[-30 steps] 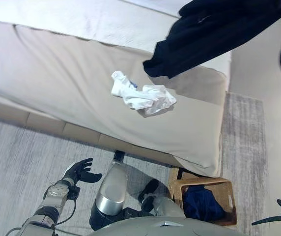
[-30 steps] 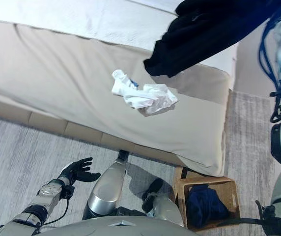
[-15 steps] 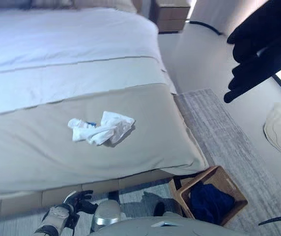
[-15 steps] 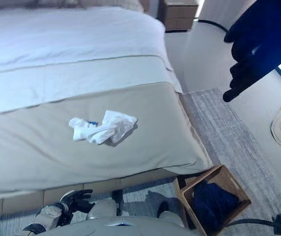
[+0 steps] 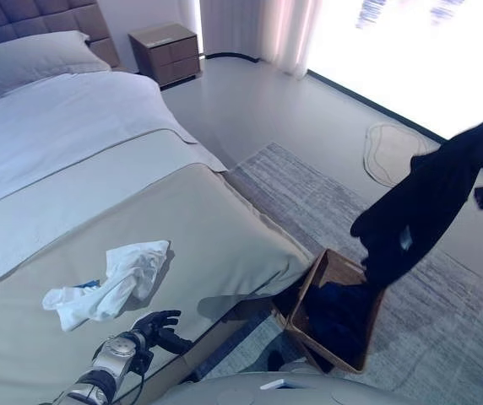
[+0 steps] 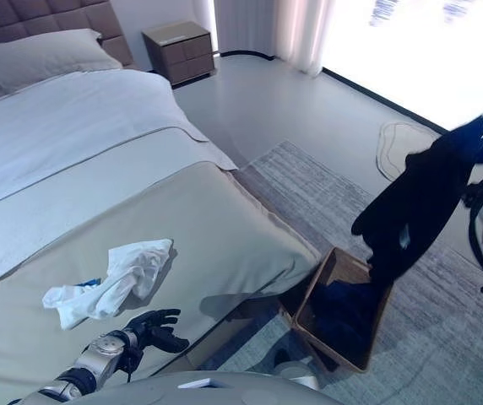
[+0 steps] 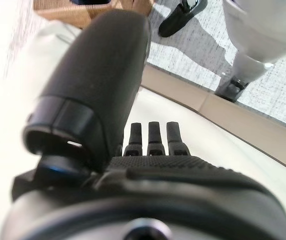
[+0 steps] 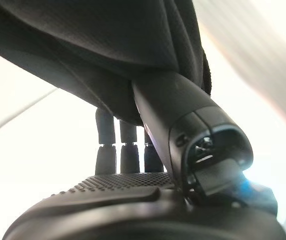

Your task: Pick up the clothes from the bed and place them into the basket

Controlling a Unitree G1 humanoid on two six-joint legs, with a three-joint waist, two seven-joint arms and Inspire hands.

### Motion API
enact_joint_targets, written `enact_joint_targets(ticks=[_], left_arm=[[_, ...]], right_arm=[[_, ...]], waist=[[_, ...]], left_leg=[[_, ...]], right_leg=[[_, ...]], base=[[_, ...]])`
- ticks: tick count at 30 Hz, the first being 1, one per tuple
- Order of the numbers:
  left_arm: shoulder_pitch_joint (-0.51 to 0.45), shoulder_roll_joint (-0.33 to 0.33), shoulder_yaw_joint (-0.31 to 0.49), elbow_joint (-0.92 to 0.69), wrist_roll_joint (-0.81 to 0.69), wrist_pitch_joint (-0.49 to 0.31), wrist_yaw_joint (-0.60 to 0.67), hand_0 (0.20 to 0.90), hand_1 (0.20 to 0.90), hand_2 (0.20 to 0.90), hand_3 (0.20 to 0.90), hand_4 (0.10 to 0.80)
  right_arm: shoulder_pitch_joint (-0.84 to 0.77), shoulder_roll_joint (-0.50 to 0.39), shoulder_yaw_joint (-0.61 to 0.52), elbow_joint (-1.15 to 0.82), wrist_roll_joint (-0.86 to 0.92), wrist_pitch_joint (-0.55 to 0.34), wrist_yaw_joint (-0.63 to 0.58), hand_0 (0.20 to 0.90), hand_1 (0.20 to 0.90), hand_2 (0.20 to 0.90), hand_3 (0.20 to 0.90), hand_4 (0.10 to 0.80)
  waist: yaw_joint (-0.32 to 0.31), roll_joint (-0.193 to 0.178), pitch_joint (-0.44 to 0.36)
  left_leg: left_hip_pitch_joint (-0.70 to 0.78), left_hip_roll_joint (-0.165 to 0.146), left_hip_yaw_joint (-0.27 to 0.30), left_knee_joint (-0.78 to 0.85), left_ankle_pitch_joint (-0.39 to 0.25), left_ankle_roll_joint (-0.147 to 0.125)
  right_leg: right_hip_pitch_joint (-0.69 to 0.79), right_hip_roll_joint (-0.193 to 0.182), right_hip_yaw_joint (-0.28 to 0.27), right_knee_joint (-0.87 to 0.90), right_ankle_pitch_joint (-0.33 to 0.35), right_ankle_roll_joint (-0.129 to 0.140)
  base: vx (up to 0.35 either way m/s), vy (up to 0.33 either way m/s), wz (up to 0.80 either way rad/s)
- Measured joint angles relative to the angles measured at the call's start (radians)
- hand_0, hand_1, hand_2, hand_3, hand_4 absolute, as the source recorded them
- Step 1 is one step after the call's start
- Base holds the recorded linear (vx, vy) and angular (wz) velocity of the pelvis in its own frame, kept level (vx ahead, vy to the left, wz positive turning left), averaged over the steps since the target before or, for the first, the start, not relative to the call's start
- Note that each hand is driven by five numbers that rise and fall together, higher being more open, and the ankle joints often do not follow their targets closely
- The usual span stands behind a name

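Observation:
A black garment (image 5: pixel 419 202) hangs from my right hand (image 8: pixel 133 195) at the right, its lower end just above the wicker basket (image 5: pixel 303 287) on the floor by the bed's corner. In the right wrist view, the thumb and fingers are curled into the black cloth (image 8: pixel 108 50). Dark blue clothes (image 5: pixel 334 308) lie in the basket. Crumpled white clothes (image 5: pixel 111 283) lie on the beige bed cover (image 5: pixel 216 228). My left hand (image 5: pixel 159 325) is open and empty, low at the bed's near edge, a little short of the white clothes.
The bed has a white sheet and a pillow (image 5: pixel 43 59) at the far left. A nightstand (image 5: pixel 165 52) stands behind it. A grey rug (image 5: pixel 309 194) lies beside the bed, and a pale round mat (image 5: pixel 389 152) lies on the floor farther right.
The whole view has swung round as the camera moved. The black garment, held high over the bed's far side, now hangs over the basket. The left hand stays open and low.

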Motion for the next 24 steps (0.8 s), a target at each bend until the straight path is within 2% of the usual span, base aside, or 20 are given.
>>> enact_joint_targets(ticks=[4, 8, 10, 13, 14, 17, 20, 21, 22, 23, 24], left_arm=[[0.024, -0.022, -0.007, 0.0, 0.002, -0.015, -0.016, 0.9, 0.9, 0.9, 0.9, 0.8], [0.012, -0.033, -0.022, 0.001, 0.002, -0.016, -0.016, 0.9, 0.9, 0.9, 0.9, 0.8], [-0.018, -0.032, -0.035, 0.002, 0.0, -0.025, -0.01, 0.9, 0.9, 0.9, 0.9, 0.8], [-0.069, -0.032, -0.048, 0.0, -0.002, -0.046, 0.006, 0.9, 0.9, 0.9, 0.9, 0.8], [-0.09, -0.031, -0.063, 0.0, -0.003, -0.054, 0.013, 0.9, 0.9, 0.9, 0.9, 0.8], [-0.179, -0.027, -0.123, -0.006, -0.025, -0.081, 0.03, 0.9, 0.9, 0.9, 0.9, 0.8], [-0.255, -0.024, -0.144, -0.051, -0.063, -0.103, 0.061, 0.9, 0.9, 0.9, 0.9, 0.8], [-0.285, -0.025, -0.147, -0.067, -0.079, -0.107, 0.065, 0.9, 0.9, 0.9, 0.9, 0.8], [-0.302, -0.028, -0.148, -0.083, -0.09, -0.111, 0.064, 0.9, 0.9, 0.9, 0.9, 0.8], [-0.304, -0.027, -0.148, -0.105, -0.1, -0.123, 0.066, 0.9, 0.9, 0.9, 0.9, 0.8], [-0.306, -0.026, -0.148, -0.12, -0.115, -0.125, 0.066, 0.9, 0.9, 0.9, 0.9, 0.8]], right_arm=[[0.061, 0.057, 0.0, 0.0, -0.037, 0.022, 0.024, 0.3, 0.3, 0.3, 0.2, 0.1], [0.07, 0.083, 0.001, -0.003, -0.061, 0.014, 0.037, 0.3, 0.3, 0.3, 0.2, 0.1], [0.068, 0.083, 0.005, -0.003, -0.079, 0.012, 0.048, 0.3, 0.3, 0.3, 0.2, 0.1], [0.044, 0.1, 0.022, 0.018, -0.101, 0.008, 0.052, 0.3, 0.3, 0.3, 0.2, 0.1], [0.02, 0.106, 0.039, 0.042, -0.105, 0.005, 0.051, 0.3, 0.3, 0.3, 0.2, 0.1], [-0.097, 0.115, 0.104, 0.184, -0.106, -0.016, 0.026, 0.3, 0.3, 0.3, 0.2, 0.1], [-0.207, 0.127, 0.188, 0.282, -0.104, -0.017, -0.033, 0.3, 0.3, 0.3, 0.2, 0.1], [-0.247, 0.131, 0.211, 0.31, -0.104, -0.012, -0.048, 0.516, 0.516, 0.516, 0.453, 0.353], [-0.275, 0.144, 0.218, 0.339, -0.101, -0.011, -0.057, 0.848, 0.848, 0.848, 0.84, 0.74], [-0.306, 0.175, 0.228, 0.392, -0.089, -0.007, -0.07, 0.9, 0.9, 0.9, 0.9, 0.8], [-0.323, 0.193, 0.25, 0.425, -0.07, 0.004, -0.08, 0.9, 0.9, 0.9, 0.9, 0.8]], waist=[[-0.014, 0.035, 0.018], [-0.015, 0.084, 0.071], [-0.013, 0.103, 0.111], [-0.015, 0.126, 0.177], [-0.012, 0.134, 0.197], [-0.012, 0.156, 0.289], [-0.005, 0.177, 0.372], [-0.002, 0.184, 0.413], [0.009, 0.195, 0.432], [0.017, 0.197, 0.43], [0.025, 0.197, 0.431]], left_leg=[[-0.001, 0.009, 0.014, 0.0, 0.0, -0.001], [-0.027, 0.019, 0.037, 0.005, 0.008, -0.013], [-0.073, 0.019, 0.039, 0.029, 0.009, -0.013], [-0.14, 0.014, 0.043, 0.068, 0.013, -0.013], [-0.167, 0.011, 0.048, 0.078, 0.013, -0.012], [-0.261, -0.004, 0.049, 0.127, 0.01, -0.012], [-0.375, -0.012, 0.034, 0.188, 0.004, -0.007], [-0.395, -0.011, 0.03, 0.202, 0.004, -0.007], [-0.417, -0.011, 0.026, 0.214, 0.006, -0.007], [-0.447, -0.011, 0.014, 0.23, 0.007, -0.009], [-0.465, -0.01, 0.006, 0.241, 0.007, -0.009]], right_leg=[[-0.013, 0.007, 0.012, 0.004, 0.0, 0.0], [-0.081, 0.011, 0.026, 0.054, -0.003, -0.002], [-0.142, 0.006, 0.029, 0.096, -0.02, -0.016], [-0.238, -0.002, 0.037, 0.176, -0.035, -0.02], [-0.282, -0.005, 0.044, 0.214, -0.046, -0.028], [-0.421, -0.025, 0.052, 0.34, -0.072, -0.024], [-0.547, -0.036, 0.064, 0.43, -0.081, -0.029], [-0.571, -0.035, 0.07, 0.445, -0.082, -0.03], [-0.598, -0.034, 0.075, 0.463, -0.08, -0.036], [-0.632, -0.032, 0.079, 0.482, -0.082, -0.039], [-0.652, -0.031, 0.077, 0.497, -0.085, -0.044]], base=[[-0.047, -0.099, -0.13], [-0.159, -0.05, -0.21], [-0.237, -0.011, -0.12], [-0.229, -0.01, -0.1], [-0.219, -0.017, -0.12], [-0.246, -0.056, -0.05], [-0.2, -0.106, 0.0], [-0.089, -0.078, -0.02], [-0.115, -0.072, -0.07], [-0.093, -0.057, -0.06], [-0.081, -0.052, 0.02]])
